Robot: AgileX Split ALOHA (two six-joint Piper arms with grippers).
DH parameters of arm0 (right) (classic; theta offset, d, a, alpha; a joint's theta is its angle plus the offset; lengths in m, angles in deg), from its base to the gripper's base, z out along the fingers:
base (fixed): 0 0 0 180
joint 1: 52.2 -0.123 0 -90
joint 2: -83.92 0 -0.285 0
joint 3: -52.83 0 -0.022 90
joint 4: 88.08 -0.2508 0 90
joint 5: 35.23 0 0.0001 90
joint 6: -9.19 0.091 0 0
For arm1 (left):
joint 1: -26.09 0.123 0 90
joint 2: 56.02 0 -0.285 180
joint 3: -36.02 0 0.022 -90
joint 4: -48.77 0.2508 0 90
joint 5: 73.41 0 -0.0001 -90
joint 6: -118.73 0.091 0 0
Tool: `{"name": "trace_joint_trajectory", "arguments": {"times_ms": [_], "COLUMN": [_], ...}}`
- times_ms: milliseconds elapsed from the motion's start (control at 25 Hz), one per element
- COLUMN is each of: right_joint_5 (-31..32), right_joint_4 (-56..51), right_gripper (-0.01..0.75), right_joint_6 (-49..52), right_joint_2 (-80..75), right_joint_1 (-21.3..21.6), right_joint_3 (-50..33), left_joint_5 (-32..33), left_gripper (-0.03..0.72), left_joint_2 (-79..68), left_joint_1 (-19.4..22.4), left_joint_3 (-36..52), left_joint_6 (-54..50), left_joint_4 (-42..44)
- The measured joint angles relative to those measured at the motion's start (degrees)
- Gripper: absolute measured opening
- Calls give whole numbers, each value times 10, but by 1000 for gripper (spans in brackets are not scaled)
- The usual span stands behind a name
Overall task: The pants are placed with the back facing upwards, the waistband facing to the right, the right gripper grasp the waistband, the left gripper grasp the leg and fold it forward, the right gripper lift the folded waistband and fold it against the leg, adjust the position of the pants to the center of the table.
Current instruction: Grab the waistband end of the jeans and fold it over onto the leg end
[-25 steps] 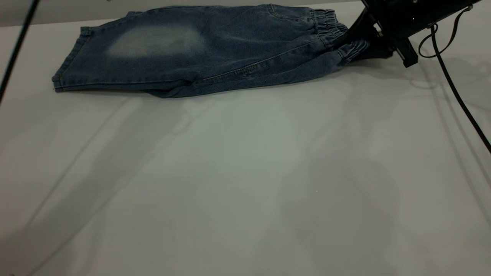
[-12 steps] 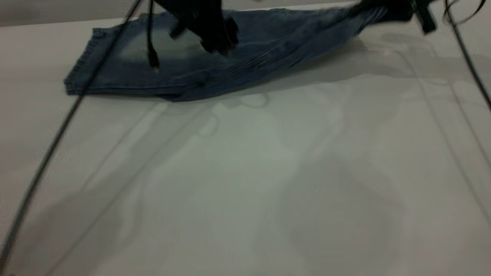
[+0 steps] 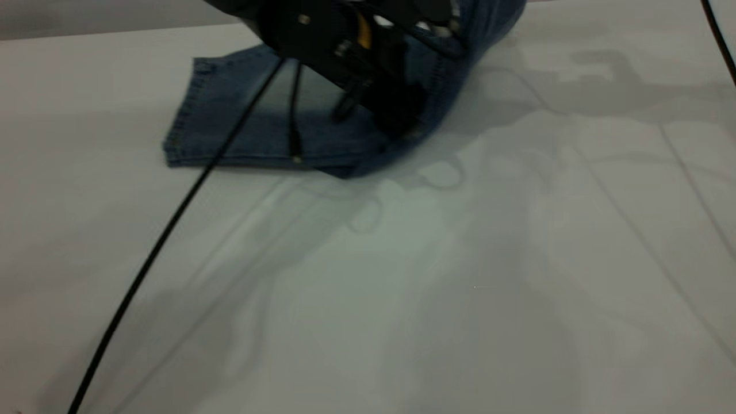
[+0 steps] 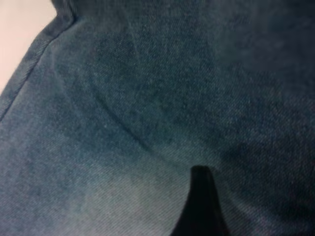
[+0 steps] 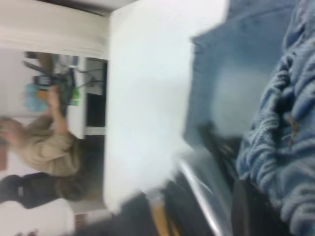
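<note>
Exterior view: bare white table (image 3: pixel 402 299) in front, one black cable (image 3: pixel 172 224) running across its near-left part. Behind that, one pair of blue denim pants (image 3: pixel 241 123) at the far middle of the table, long axis left-right, leg hem (image 3: pixel 181 123) pointing left, lying flat. The right part of the pants is lifted and curls up and over toward the left, running out the top edge. Left gripper (image 3: pixel 397 118) sits down on the pants just at the bend, dark arm body above it; can't tell if its fingers are apart or closed. Right gripper not seen in this view.

Left wrist view: denim fills nearly everything, one dark fingertip (image 4: pixel 202 206) right against the cloth, sliver of table at one corner.

Right wrist view: gathered elastic waistband (image 5: pixel 275 142) bunched right at the right gripper (image 5: pixel 246 196), looks clamped on the waistband, though blurred. Beyond it the flat leg and white table; farther off one person (image 5: pixel 44 142) in a tan top at a desk
</note>
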Motion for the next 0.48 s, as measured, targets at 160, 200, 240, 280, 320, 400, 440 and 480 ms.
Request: {"name": "trace_joint_trajectory", "arguments": {"times_ms": [160, 200, 240, 280, 320, 400, 440, 480], "right_joint_5": [-1, 0, 1, 0, 0, 0, 0, 0], "right_joint_4": [-31, -31, -31, -27, -22, -23, -23, -23], "right_gripper": [108, 108, 108, 108, 108, 108, 108, 108], "right_joint_6": [-10, -10, -10, -10, -10, -10, -10, -10], "right_joint_2": [5, 6, 6, 6, 6, 6, 6, 6], "right_joint_1": [0, 0, 0, 0, 0, 0, 0, 0], "right_joint_3": [0, 0, 0, 0, 0, 0, 0, 0], "left_joint_5": [0, 0, 8, 18, 27, 46, 60, 72], "left_gripper": [510, 510, 510, 510, 510, 510, 510, 510], "left_joint_2": [-3, -3, -1, 3, 8, 21, 31, 41], "left_joint_1": [-31, -35, -36, -36, -33, -26, -23, -20], "left_joint_3": [0, 0, 0, 0, 0, -1, -1, -1], "left_joint_6": [-22, -22, -22, -22, -22, -22, -21, -21], "left_joint_4": [0, 0, 1, 1, 1, 2, 2, 3]}}
